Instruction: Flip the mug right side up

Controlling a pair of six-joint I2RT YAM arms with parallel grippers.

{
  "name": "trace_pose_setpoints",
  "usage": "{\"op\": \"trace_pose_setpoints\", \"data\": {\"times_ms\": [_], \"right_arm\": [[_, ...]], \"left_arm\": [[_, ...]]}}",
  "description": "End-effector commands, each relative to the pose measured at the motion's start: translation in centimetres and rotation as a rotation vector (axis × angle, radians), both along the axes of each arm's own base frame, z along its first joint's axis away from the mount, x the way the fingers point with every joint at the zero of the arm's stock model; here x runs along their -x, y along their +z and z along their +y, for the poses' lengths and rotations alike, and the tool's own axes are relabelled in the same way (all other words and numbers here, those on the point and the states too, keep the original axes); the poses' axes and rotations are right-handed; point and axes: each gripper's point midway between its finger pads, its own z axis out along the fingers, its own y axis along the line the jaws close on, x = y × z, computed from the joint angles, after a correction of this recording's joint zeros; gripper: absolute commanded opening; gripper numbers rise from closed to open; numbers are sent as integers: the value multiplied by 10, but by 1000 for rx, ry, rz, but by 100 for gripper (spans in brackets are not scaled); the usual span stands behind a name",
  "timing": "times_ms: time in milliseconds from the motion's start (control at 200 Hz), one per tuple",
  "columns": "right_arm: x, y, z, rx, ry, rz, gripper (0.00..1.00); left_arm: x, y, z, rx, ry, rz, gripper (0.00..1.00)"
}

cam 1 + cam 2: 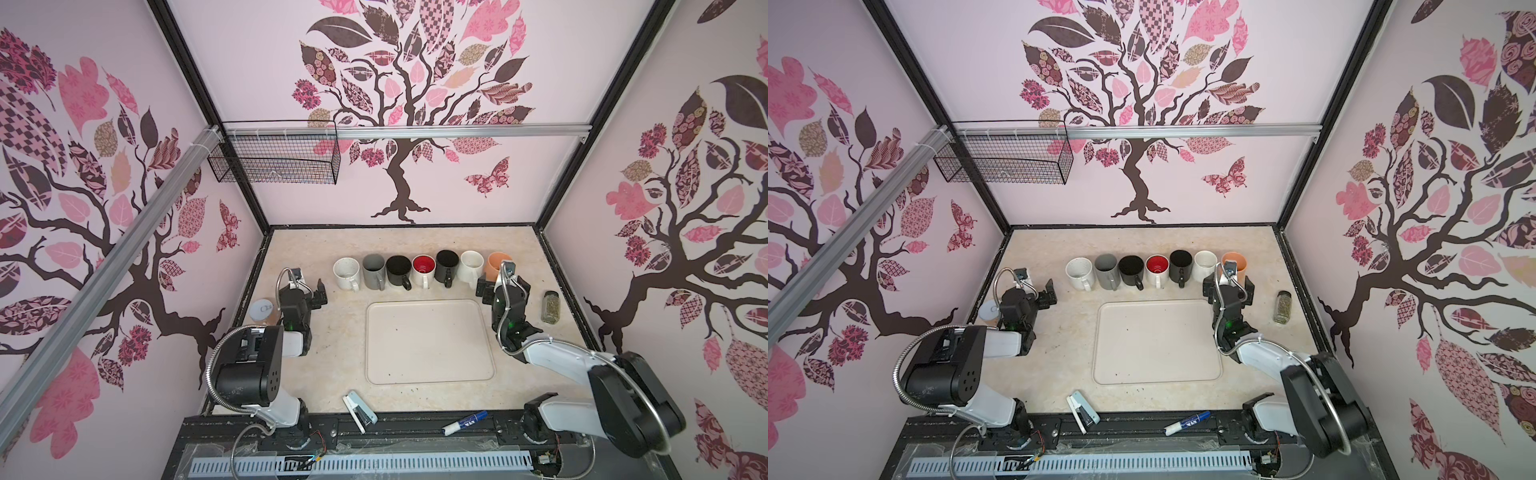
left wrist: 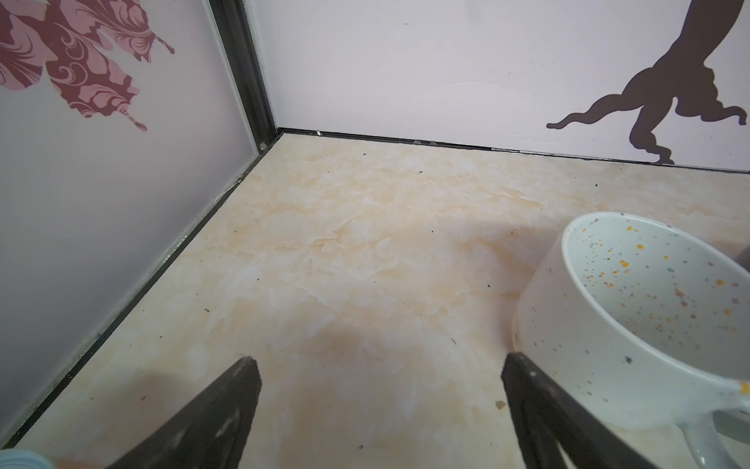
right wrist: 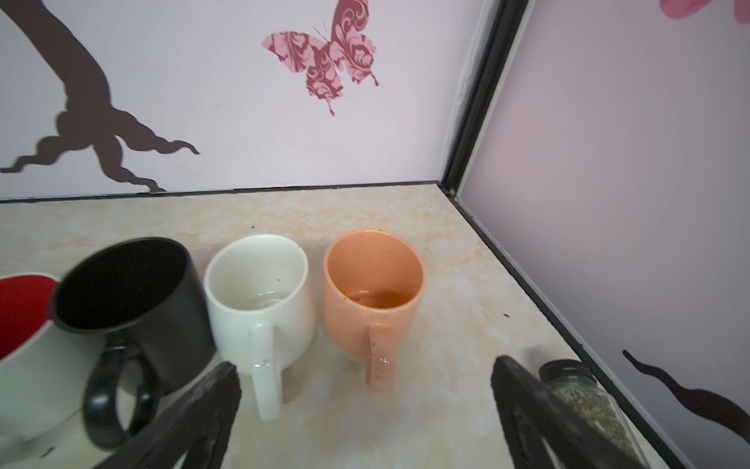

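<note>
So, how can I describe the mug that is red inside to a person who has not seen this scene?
Find the big cream tray; a row of seven mugs stands just behind it. The middle mug sits between two black mugs, and it alone is red inside.

No text reads clearly; the print on the blue marker (image 1: 464, 423) is too small to make out.

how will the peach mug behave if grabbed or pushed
Peach mug looks like glazed ceramic: probably rigid, heavyish, slippery and chippable. Gripped by its narrow handle, it could swing. It stands upright, so a low push likely slides rather than tips it.
</note>
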Motion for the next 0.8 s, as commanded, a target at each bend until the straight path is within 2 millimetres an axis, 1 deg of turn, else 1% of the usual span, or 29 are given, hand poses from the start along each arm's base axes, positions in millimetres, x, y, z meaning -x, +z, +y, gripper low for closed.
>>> {"op": "trace_pose_setpoints", "data": {"times_ms": [0, 35, 70, 110, 155, 220, 290, 320, 350, 395, 560, 690, 795], "right_arm": [[-2, 7, -12, 56, -64, -89, 100], [-3, 3, -14, 59, -61, -82, 100], [1, -3, -16, 43, -52, -90, 100], [5, -11, -15, 9, 3, -101, 100], [8, -8, -10, 13, 64, -129, 100], [9, -18, -12, -6, 86, -116, 100], [9, -18, -30, -88, 71, -169, 100], [8, -31, -38, -145, 71, -135, 100], [2, -33, -47, -180, 52, -132, 100], [-9, -40, -52, -212, 52, -94, 100], [-11, -41, -53, -203, 42, -72, 100], [-10, -39, -47, -170, 37, -75, 99], [-9, -39, -48, -168, 35, -80, 100]], "left_arm": [[4, -4, -2, -9, -9, 0, 96], [3, -4, -2, -9, -11, -2, 96], [3, -4, -2, -9, -10, -2, 96], [4, -4, -2, -9, -10, -2, 96], [3, -4, -2, -10, -10, -2, 96], [3, -4, -2, -10, -11, -1, 96], [4, -5, -2, -10, -10, 1, 96], [4, -4, -2, -11, -11, 0, 96], [4, -4, -2, -9, -11, -1, 96], [4, -4, -2, -11, -9, 0, 96], [4, -4, -2, -10, -10, -1, 96], [4, -5, -2, -10, -10, 1, 96], [3, -5, -2, -8, -10, 5, 96]]}}
